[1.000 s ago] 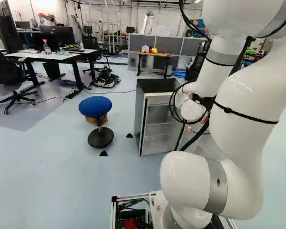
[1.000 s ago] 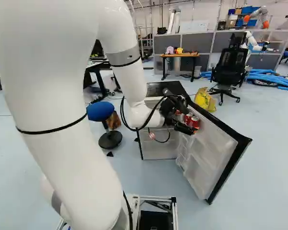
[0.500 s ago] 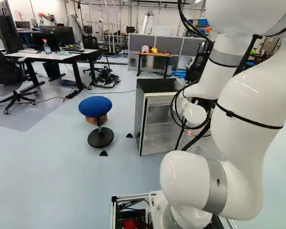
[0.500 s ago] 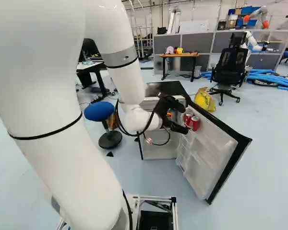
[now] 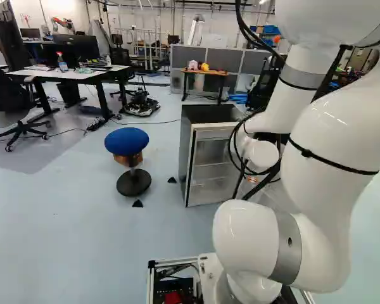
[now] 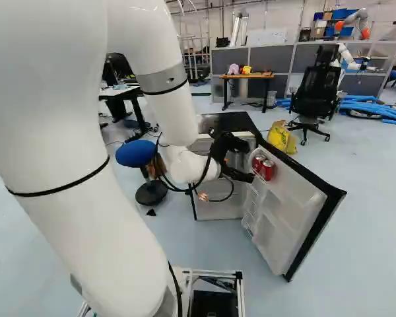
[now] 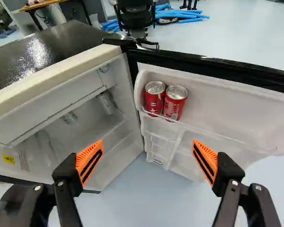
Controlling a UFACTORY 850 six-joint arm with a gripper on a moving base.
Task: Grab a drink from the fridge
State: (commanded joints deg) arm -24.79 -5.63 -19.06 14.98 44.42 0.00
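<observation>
Neither of two silver-topped, red metal drink cans (image 7: 175, 104) is grabbed yet; reaching, gripping and lifting one out are left. Upright and side by side, they stand in the upper rack of the white-lined, black-edged fridge door (image 7: 222, 101), already open. Short of them, the black gripper with orange pads (image 7: 148, 161) is spread wide, empty.

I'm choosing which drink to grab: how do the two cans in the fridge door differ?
The can nearer the fridge body shows a white star; the other can shows a pale printed patch. The former stands by the shelf's end, the latter farther along. Both are red and upright.
</observation>
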